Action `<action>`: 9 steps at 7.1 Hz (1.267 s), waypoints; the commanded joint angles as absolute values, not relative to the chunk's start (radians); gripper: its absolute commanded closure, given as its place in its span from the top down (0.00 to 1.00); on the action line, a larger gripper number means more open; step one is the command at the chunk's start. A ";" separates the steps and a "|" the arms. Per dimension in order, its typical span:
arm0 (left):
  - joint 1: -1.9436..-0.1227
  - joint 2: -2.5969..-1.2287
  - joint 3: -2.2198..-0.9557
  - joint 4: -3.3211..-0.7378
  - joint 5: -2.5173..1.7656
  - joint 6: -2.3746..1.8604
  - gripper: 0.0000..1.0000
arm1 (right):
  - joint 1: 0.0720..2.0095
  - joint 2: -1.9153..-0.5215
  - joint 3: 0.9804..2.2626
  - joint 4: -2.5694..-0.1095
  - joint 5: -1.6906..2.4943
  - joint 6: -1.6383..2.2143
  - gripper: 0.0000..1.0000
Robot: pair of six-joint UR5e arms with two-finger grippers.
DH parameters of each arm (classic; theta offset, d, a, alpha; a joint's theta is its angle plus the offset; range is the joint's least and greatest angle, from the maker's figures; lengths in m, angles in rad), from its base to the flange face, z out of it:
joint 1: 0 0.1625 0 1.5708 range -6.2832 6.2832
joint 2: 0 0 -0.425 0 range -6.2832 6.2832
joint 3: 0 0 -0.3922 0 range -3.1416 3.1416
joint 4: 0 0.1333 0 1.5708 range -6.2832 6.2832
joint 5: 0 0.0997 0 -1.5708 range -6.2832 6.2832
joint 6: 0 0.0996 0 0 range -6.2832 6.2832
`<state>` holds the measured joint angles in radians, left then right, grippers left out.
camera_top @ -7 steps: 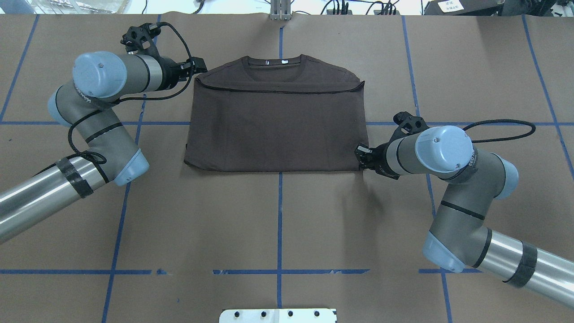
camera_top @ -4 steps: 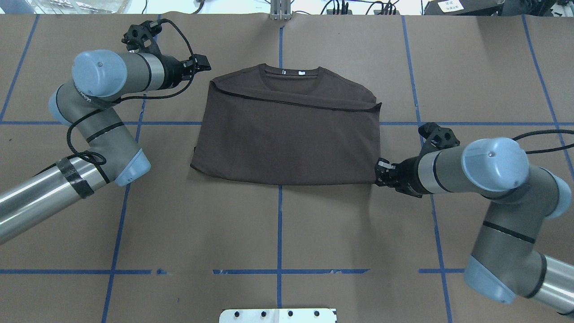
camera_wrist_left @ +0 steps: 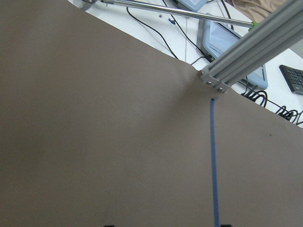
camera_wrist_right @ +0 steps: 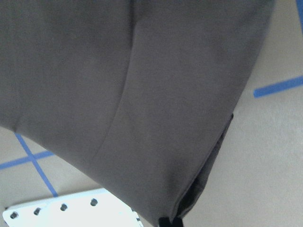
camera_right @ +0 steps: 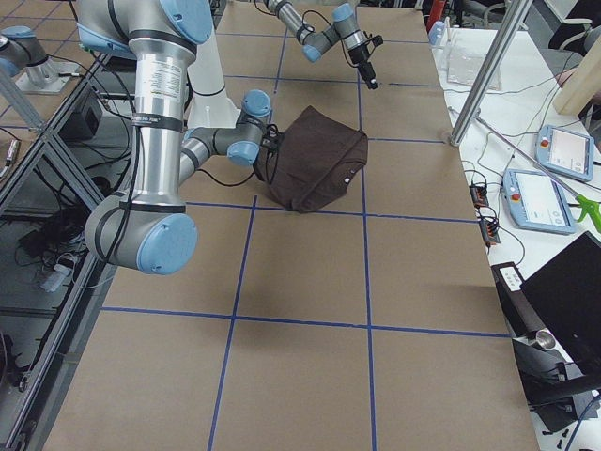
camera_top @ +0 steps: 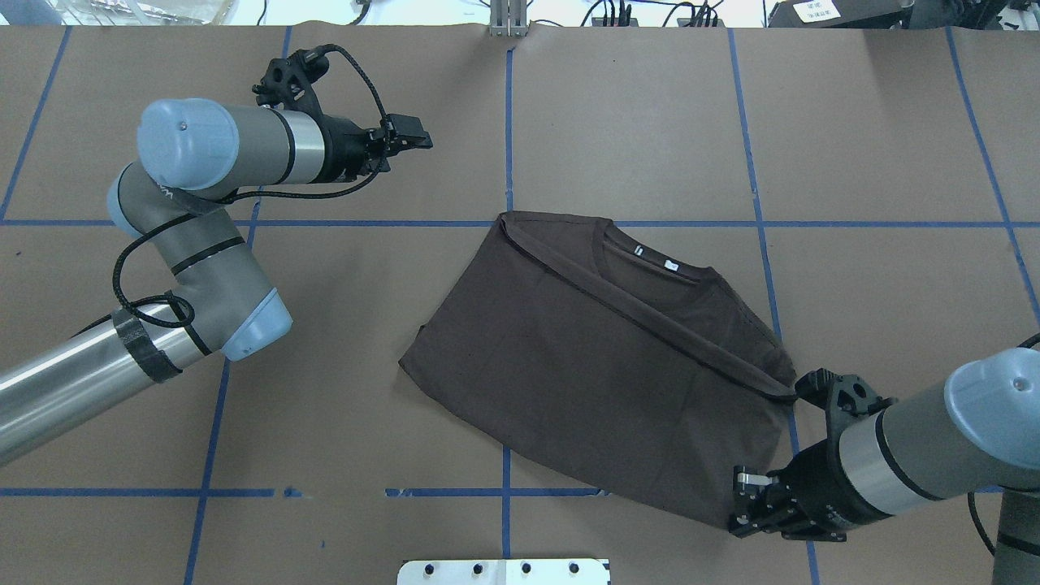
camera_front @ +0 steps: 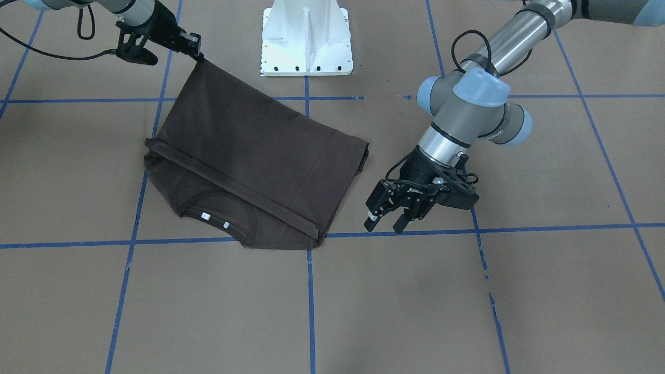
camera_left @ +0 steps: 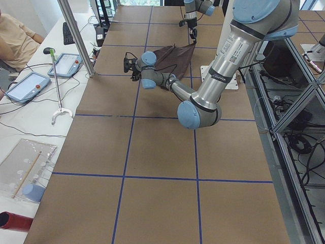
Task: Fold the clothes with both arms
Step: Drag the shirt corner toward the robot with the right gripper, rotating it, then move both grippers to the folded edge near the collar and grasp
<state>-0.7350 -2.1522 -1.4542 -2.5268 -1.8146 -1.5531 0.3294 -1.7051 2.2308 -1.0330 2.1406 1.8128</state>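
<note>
Pinching T-shirt [camera_front: 249, 150], right tool [camera_front: 199, 54]; front view shows left tool [camera_front: 383, 227] parted.

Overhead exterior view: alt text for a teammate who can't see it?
The right end effector pinches the near right corner of a folded brown T-shirt lying skewed right of centre. The left end effector is clear of it, upper left.

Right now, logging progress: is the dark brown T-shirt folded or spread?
Folded: the dark brown T-shirt has its hem doubled up below the collar.

Dark brown, seemingly plain T-shirt [camera_top: 601, 382]
</note>
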 commanded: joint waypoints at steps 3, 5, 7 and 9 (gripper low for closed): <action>-0.681 -2.047 -1.675 -2.470 -1.902 -1.859 1.00 | 0.441 -1.680 2.229 -1.028 1.984 1.824 1.00; -0.570 -1.938 -1.721 -2.406 -1.815 -1.865 0.99 | 0.583 -1.600 2.133 -1.025 1.980 1.807 1.00; -0.499 -1.972 -1.787 -2.121 -1.810 -1.868 0.82 | 0.598 -1.495 2.064 -1.026 1.974 1.795 1.00; -0.396 -1.964 -1.772 -2.076 -1.748 -1.865 0.72 | 0.595 -1.453 2.033 -1.026 1.942 1.795 1.00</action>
